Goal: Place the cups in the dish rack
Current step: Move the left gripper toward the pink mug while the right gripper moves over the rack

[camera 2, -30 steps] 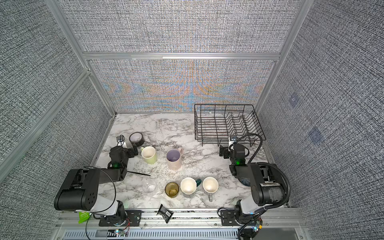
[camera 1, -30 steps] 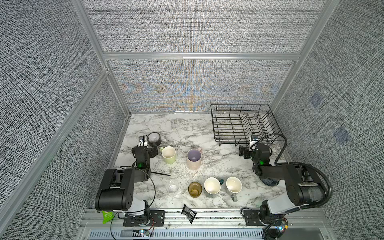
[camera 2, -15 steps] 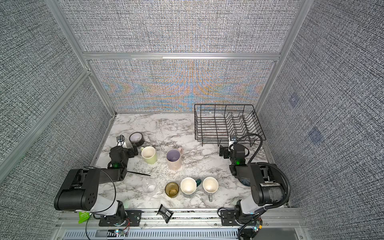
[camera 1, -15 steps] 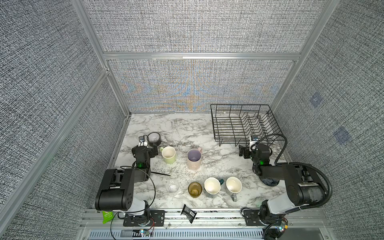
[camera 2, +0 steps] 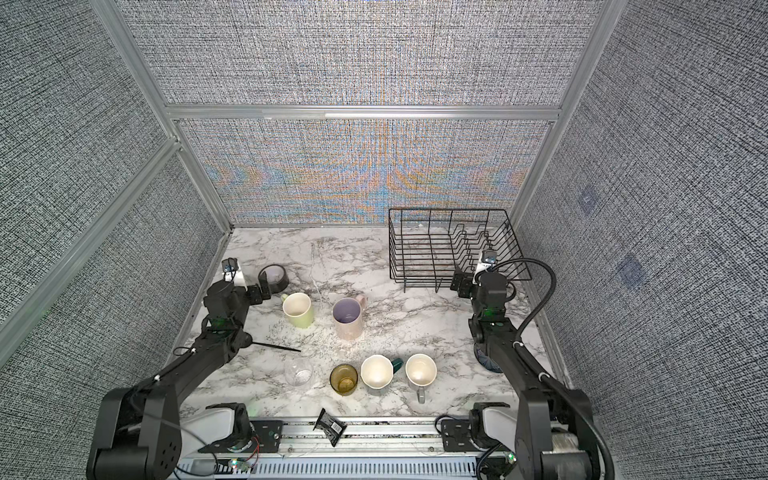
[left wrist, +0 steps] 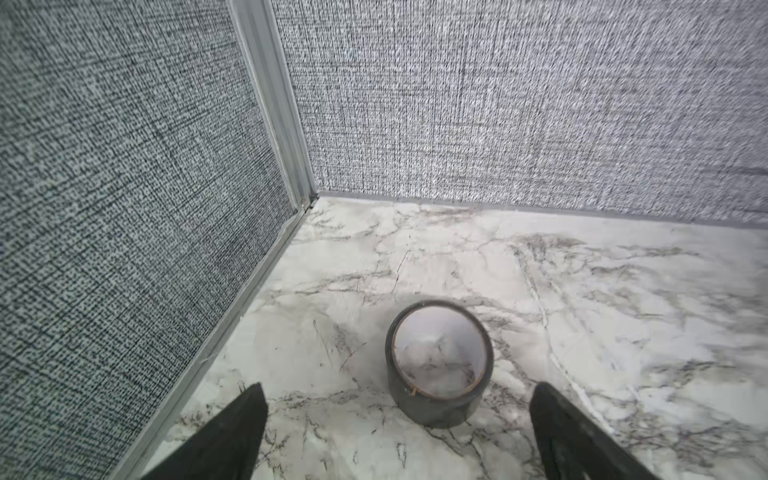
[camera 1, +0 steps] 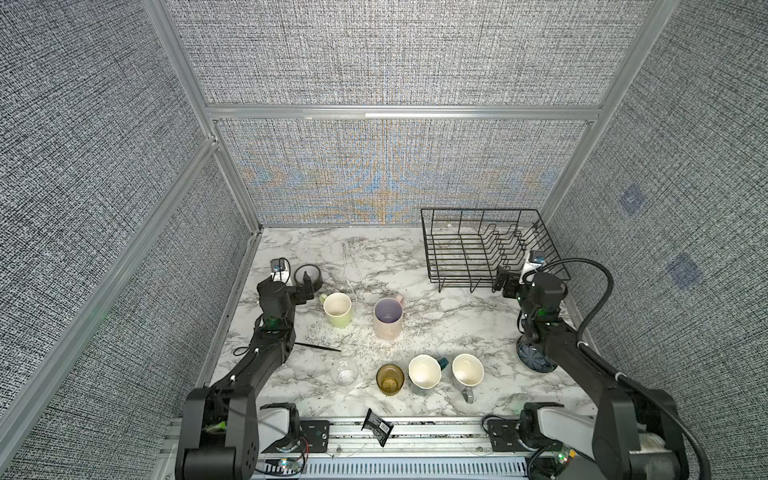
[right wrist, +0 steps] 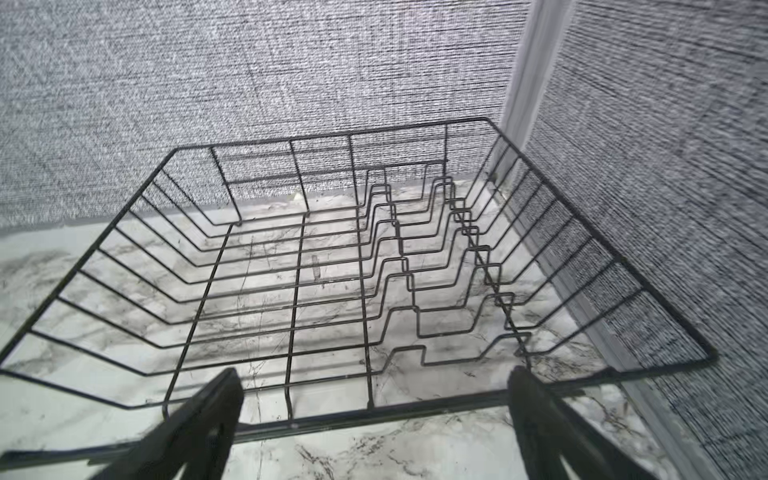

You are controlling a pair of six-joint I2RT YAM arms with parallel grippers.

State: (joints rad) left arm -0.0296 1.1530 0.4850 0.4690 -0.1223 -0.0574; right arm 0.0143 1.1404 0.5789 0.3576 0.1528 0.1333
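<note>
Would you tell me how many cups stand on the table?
6: light green mug and tall pink mug mid-table; small clear glass, amber glass tumbler, teal-handled mug, grey-handled mug along the front. None seems hidden.

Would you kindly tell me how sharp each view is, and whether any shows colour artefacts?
Both top views: sharp, evenly lit, rainbow moiré on the back wall. Left wrist view: tape roll crisp, back wall softer. Right wrist view: slightly blurred, rack wires and back wall smeared.

Left arm [camera 1: 266,359] and right arm [camera 1: 582,365]: finished matte black, green light [camera 1: 272,321] lit on each. Thick black cable [camera 1: 604,291] looped off right arm; white cable ties [camera 1: 235,377] noted.
</note>
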